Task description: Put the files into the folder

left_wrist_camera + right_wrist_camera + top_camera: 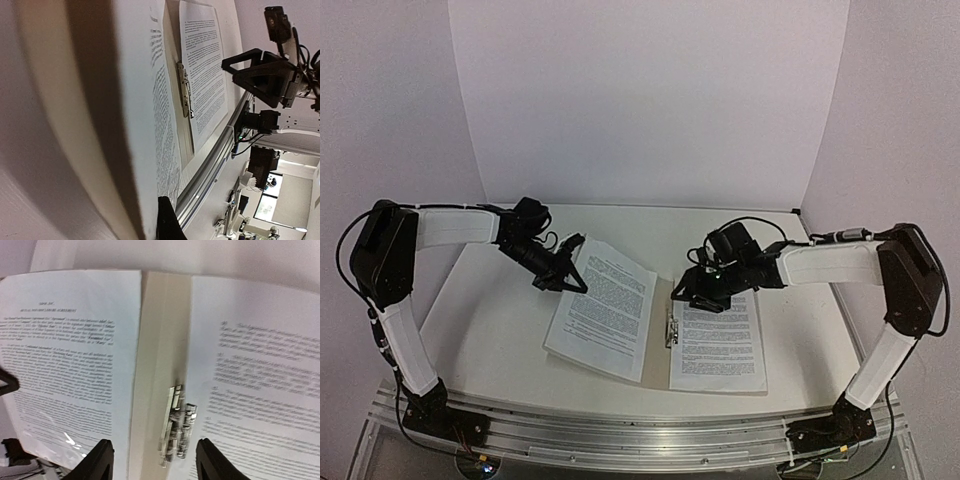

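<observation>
Files (605, 305) white, text-printed, on tan folder (661, 305); right gripper (156, 460) fingers (102, 460) apart, left gripper (566, 274) unclear.

Robot lab: white backdrop (650, 100), aluminium rail (640, 432).

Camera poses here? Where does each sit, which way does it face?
Top external: above and behind the bases, looking down at the table; both arms show.
Left wrist: low beside the left sheet, facing across toward the right gripper; one fingertip of its own shows.
Right wrist: above the folder, looking down; both its fingers show.
Shared: both wrist views catch the metal fastener.
</observation>
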{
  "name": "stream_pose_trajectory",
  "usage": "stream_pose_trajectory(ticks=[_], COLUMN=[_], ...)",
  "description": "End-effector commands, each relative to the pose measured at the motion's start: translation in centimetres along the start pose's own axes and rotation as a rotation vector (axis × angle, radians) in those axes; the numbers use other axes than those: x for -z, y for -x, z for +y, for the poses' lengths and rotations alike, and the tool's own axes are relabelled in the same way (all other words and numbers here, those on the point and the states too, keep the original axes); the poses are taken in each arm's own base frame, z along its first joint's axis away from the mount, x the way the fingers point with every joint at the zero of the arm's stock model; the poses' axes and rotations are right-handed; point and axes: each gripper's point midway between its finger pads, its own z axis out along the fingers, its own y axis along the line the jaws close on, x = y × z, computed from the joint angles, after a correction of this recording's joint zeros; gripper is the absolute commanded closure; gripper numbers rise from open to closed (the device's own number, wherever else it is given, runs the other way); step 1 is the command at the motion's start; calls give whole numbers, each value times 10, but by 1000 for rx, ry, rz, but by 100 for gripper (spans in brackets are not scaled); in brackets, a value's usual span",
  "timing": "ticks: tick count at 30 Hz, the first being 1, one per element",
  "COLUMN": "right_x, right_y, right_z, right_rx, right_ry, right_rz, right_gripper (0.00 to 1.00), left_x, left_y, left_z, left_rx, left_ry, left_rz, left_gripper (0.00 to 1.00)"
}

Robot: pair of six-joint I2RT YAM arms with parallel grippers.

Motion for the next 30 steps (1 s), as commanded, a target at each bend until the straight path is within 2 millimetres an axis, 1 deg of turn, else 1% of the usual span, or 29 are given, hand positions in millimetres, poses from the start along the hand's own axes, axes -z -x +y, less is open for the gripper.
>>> stream_pose_trajectory(ticks=[1, 2, 4, 6, 8, 10, 12, 14, 16, 18, 21, 25, 27, 30], right_x=[49, 59, 79, 94, 102, 99, 91, 80, 68, 56, 29, 2, -11, -24], right_y=[5, 3, -5, -8, -13, -20, -31, -42, -47, -45, -46, -49, -50, -47], right_z=[-83, -104, -143, -169, -188, -200, -209, -217, -218, -213, -194, -174, -161, -144], right_rx=[-62, -82, -110, -129, -137, -140, -132, -131, -135, -147, -158, -147, -135, -133], right_ry=[-448, -530, -683, -769, -818, -848, -868, -879, -846, -793, -654, -558, -512, -457], right_rz=[-33, -31, -21, -19, -12, 24, 81, 136, 158, 157, 178, 214, 224, 227], right_gripper=[39, 39, 46, 56, 69, 84, 95, 100, 100, 100, 100, 100, 100, 100], left_x=[20, 22, 24, 27, 31, 35, 38, 42, 45, 49, 55, 60, 62, 60], left_y=[11, 12, 13, 15, 17, 19, 20, 21, 21, 21, 25, 31, 35, 38], left_z=[-6, -6, -5, -5, -5, -4, -3, -4, -5, -6, -11, -21, -32, -54], left_rx=[-78, -84, -91, -100, -107, -112, -118, -127, -135, -141, -162, -177, -191, -212], left_ry=[94, 104, 124, 145, 168, 193, 219, 234, 247, 261, 273, 258, 221, 116], left_rz=[-34, -37, -40, -47, -54, -60, -64, -67, -73, -77, -93, -104, -116, -118], left_gripper=[98, 98, 98, 99, 99, 100, 100, 100, 100, 100, 100, 100, 97, 85])
